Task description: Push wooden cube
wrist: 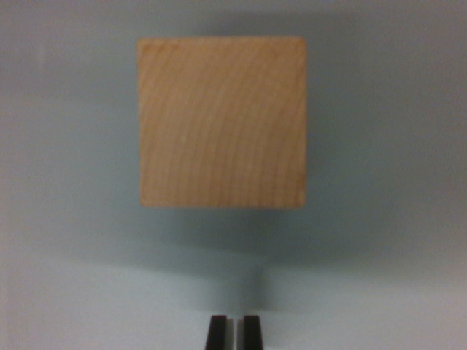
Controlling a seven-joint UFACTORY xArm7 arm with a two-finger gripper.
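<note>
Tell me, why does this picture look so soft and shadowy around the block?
In the wrist view, the wooden cube is slightly blurred, its edges soft though the grain still shows; a dim shadow spreads around and below it on the pale surface; the hand at the bottom edge is dark, its tips close together; no strong glare anywhere.

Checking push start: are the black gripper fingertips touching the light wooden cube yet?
Apart. The wrist view shows bare grey surface between the gripper at the bottom edge and the wooden cube above.
</note>
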